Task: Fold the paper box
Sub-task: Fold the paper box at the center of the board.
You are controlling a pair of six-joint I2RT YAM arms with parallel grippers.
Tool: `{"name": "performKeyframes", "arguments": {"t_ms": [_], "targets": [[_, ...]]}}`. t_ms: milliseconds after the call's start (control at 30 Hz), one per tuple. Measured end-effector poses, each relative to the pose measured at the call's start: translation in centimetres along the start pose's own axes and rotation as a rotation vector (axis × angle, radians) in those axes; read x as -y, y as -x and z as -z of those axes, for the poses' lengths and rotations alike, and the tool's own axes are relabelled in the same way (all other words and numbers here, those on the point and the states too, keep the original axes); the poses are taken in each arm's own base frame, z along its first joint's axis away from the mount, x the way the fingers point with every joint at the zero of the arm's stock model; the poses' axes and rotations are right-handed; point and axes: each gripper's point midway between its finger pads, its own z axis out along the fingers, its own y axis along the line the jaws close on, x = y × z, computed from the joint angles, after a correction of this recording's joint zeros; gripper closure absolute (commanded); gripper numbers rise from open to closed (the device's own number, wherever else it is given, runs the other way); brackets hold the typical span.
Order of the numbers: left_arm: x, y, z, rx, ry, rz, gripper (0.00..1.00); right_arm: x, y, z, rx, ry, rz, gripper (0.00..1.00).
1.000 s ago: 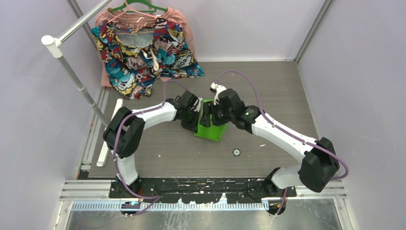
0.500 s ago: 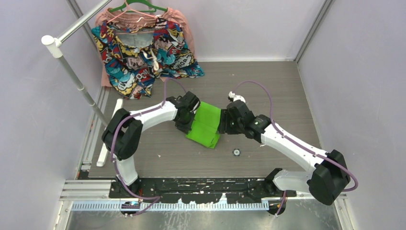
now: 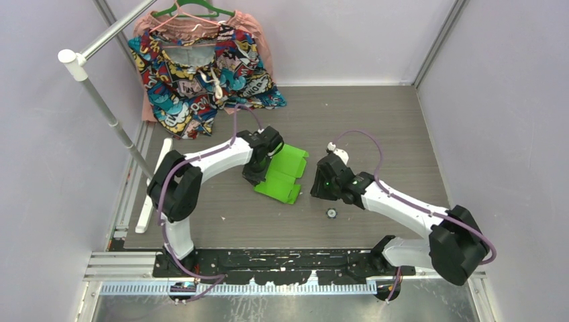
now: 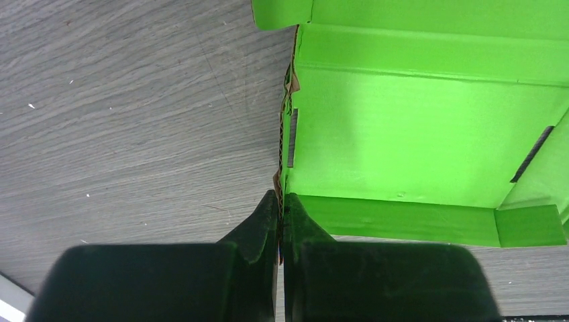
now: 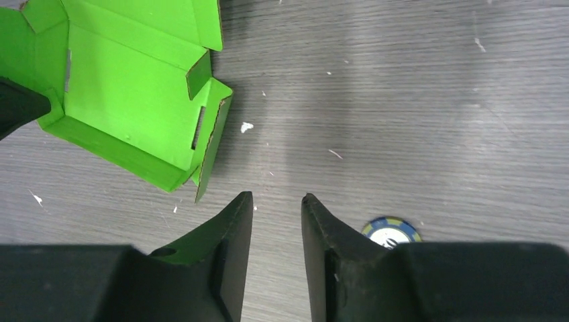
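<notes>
The left gripper [image 4: 280, 202] is closed tight on the left edge of the paper box [image 4: 416, 134], with the thin card pinched between its two black fingers and no gap showing. From the top camera, this gripper [image 3: 257, 172] sits at the box's left side, near the middle of the grey wood-grain worktop [image 3: 382, 127].

The paper box [image 3: 282, 173] is a bright green sheet, only partly formed. Its inside faces up, its base panel is low over the worktop, and several flaps and side walls are raised around it. Slots are cut in two of the walls.

The right gripper [image 5: 276, 201] holds nothing. Its jaws stand partly apart over bare worktop, with wood grain visible between them. It [image 3: 315, 188] is just to the right of the box [image 5: 127, 114] and does not touch it.

A small round disc [image 5: 391, 231] with a blue-and-yellow rim lies on the worktop by the right gripper's fingers, partly hidden by one of them. The top camera shows the disc [image 3: 331, 213] apart from the box.

A colourful patterned garment [image 3: 201, 74] hangs on a pink hanger [image 3: 191, 10] at the far left corner, beside a slanted white pole [image 3: 100, 94].
</notes>
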Motion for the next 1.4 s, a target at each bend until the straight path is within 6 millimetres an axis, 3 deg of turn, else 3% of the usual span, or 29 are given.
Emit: {"name": "performKeyframes", "arguments": {"t_ms": [233, 467, 733, 1400], "targets": [[0.0, -0.2, -0.5, -0.036, 0.028, -0.001, 1.0, -0.8, -0.9, -2.6, -0.041, -0.024, 0.0, 0.63], [-0.1, -0.3, -0.6, -0.046, 0.04, -0.003, 1.0, -1.3, -1.1, -4.2, -0.057, -0.038, -0.014, 0.52], [-0.1, -0.6, -1.0, -0.059, 0.045, -0.007, 1.0, -2.1, -1.1, -5.6, -0.047, -0.023, -0.054, 0.5], [0.1, -0.6, -1.1, -0.079, 0.052, -0.016, 1.0, -3.4, -0.7, -6.8, -0.033, 0.003, -0.072, 0.49]]}}
